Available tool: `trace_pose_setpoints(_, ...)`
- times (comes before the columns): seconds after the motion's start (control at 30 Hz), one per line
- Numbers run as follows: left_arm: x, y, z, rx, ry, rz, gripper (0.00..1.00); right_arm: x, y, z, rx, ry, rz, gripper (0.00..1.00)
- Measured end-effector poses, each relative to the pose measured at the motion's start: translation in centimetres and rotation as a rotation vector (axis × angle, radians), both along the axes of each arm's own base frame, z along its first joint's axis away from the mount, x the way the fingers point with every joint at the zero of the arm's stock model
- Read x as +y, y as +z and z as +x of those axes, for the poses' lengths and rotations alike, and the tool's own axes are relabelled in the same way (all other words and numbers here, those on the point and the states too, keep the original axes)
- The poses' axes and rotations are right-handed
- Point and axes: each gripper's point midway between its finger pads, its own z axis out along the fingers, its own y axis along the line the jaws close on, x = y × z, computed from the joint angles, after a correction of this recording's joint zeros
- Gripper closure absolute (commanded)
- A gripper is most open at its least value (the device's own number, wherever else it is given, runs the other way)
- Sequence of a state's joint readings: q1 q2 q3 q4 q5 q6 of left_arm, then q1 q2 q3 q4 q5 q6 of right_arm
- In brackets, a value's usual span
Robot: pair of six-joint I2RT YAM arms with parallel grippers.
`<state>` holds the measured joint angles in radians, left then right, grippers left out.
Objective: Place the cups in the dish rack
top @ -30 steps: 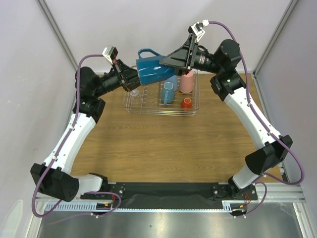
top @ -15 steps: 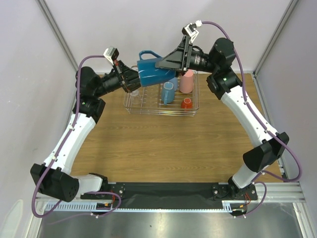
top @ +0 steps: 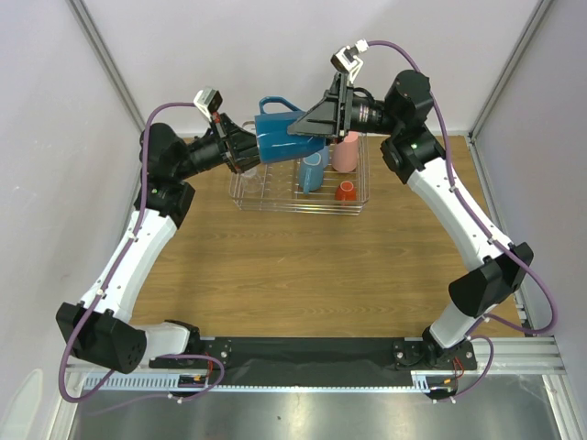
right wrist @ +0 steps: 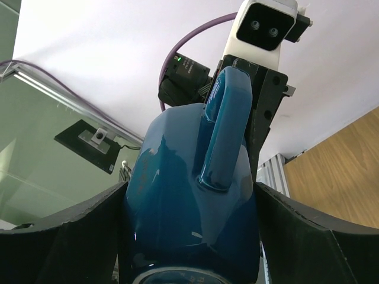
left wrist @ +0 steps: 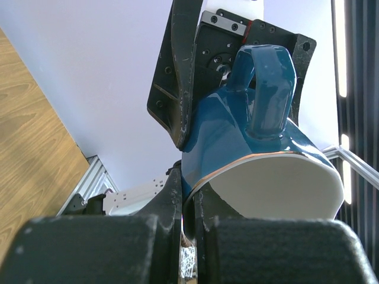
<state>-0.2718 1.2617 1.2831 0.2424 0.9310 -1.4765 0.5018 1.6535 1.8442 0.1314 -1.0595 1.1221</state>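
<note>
The dark blue white-lined mug [top: 278,137] hangs in the air over the back left of the dish rack [top: 266,203]. My left gripper [top: 254,147] is shut on its rim [left wrist: 204,177]. My right gripper [top: 307,124] is spread wide, with one finger [right wrist: 89,236] close along each side of the mug's body [right wrist: 177,219], handle up. In the rack stand a light blue tumbler [top: 312,171], a pink tumbler [top: 346,151] and a small orange cup [top: 346,191]. The clear glass [top: 246,170] shows only partly under my left gripper.
The rack stands at the back middle of the wooden table [top: 303,266]. White walls close in at the back and both sides. Both arms reach inward over the rack's rear edge.
My right gripper has moved only a little and still straddles the mug's body. My left gripper and the mug have barely shifted.
</note>
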Motion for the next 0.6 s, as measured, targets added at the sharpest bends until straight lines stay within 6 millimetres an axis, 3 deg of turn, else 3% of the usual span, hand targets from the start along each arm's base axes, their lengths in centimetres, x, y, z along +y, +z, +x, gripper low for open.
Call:
trace_pose_setpoints(0.03,0.0,0.0,0.0,0.000,0.000,0.000,1.00,0.0,0.0,0.0,-0.001,0.003,0.001,0.78)
trace_pose_setpoints(0.13,0.1,-0.1,0.1,0.004,0.003,0.002,1.00,0.2,-0.1,0.2,0.003,0.008,0.002,1.00)
trace_pose_setpoints(0.17,0.1,-0.2,0.2,0.006,0.005,0.003,0.99,0.2,-0.2,0.2,0.002,0.009,0.002,1.00)
trace_pose_setpoints(0.23,0.1,-0.4,0.2,0.010,0.006,0.005,0.85,0.2,-0.4,0.3,0.005,0.009,-0.002,1.00)
trace_pose_setpoints(0.27,0.1,-0.5,0.3,0.012,0.007,0.005,0.62,0.3,-0.5,0.4,0.006,0.008,-0.005,1.00)
trace_pose_setpoints(0.37,0.2,-0.9,0.5,0.011,0.020,0.008,0.23,0.4,-1.2,0.3,0.015,0.011,-0.029,1.00)
trace_pose_setpoints(0.6,1.7,-2.8,0.4,0.012,0.073,0.045,0.11,0.1,-3.5,2.1,0.060,-0.053,-0.099,1.00)
